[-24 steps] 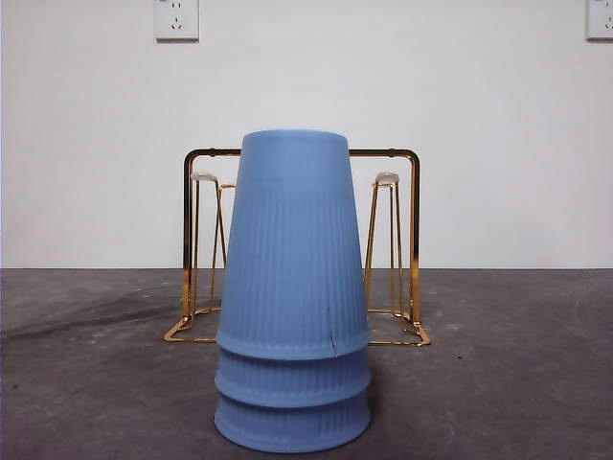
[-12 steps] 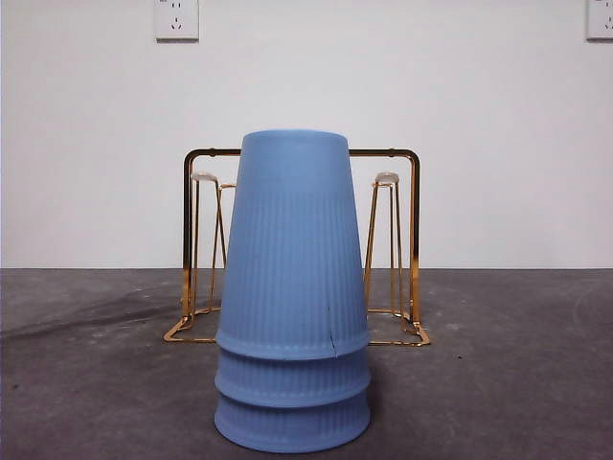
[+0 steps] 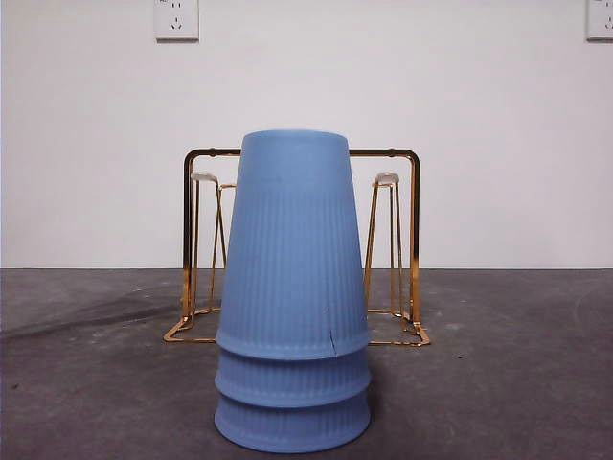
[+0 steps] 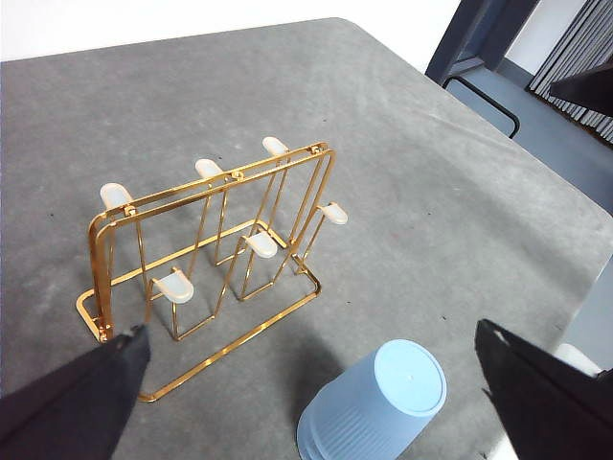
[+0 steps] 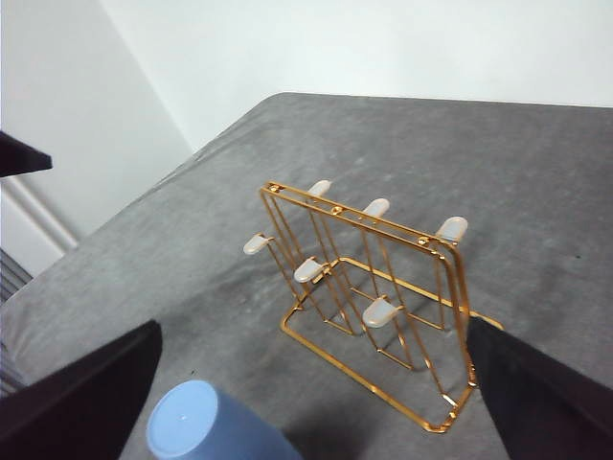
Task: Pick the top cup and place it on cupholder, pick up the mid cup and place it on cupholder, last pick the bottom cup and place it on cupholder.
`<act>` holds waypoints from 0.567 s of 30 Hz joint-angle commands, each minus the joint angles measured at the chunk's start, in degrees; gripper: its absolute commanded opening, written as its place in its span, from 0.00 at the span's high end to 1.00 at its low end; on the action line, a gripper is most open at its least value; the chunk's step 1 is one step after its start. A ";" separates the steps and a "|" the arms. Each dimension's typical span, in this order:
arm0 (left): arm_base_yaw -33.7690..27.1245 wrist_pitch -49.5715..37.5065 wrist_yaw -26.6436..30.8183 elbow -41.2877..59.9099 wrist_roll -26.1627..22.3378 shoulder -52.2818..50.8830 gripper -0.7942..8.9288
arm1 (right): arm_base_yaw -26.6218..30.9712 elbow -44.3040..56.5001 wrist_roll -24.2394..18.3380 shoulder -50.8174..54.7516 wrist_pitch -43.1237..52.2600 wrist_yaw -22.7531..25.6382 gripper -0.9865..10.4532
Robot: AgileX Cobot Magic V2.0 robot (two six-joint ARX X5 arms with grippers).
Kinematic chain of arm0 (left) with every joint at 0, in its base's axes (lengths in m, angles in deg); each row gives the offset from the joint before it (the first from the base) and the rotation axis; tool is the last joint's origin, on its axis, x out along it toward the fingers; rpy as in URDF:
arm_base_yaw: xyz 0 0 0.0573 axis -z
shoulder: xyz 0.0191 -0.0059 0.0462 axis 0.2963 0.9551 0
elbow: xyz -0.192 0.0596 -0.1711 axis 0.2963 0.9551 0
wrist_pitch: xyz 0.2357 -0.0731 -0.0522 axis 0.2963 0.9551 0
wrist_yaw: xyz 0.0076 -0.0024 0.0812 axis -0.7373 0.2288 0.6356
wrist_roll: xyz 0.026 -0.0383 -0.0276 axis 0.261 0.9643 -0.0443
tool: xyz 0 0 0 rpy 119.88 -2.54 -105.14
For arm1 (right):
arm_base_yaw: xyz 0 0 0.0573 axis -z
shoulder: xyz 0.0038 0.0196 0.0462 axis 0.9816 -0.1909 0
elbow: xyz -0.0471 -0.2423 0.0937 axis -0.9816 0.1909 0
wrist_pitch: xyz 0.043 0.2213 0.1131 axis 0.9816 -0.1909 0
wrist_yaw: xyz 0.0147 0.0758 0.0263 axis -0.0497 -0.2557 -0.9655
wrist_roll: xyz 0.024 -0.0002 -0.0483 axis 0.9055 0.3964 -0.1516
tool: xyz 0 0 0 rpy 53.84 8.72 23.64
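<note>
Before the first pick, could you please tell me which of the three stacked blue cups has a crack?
The top cup, covering the other two: a thin dark crack runs up from its rim.

We see a dark grey table (image 3: 86, 383). The cupholder (image 4: 206, 249) stands upright on it well below both arms' spread jaws. The bottom cup (image 3: 292, 424) of an upside-down blue stack sits directly on it.

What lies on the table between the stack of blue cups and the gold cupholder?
Nothing: in the left wrist view, bare grey table separates the top cup and the cupholder.
</note>
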 commanded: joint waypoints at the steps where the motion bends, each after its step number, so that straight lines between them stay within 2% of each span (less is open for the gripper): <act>1: 0.26 -0.52 -0.31 -1.22 -0.02 0.17 0.34 | -2.34 -1.27 0.15 -0.33 0.50 0.42 0.47; 6: 0.37 0.33 -0.31 -1.22 1.03 -1.68 0.34 | -10.51 -2.69 0.28 -1.29 -0.35 7.67 0.47; 17: 1.03 2.56 -0.31 -1.22 0.66 -8.39 0.34 | -35.43 -9.25 1.66 -13.44 -4.79 24.28 0.47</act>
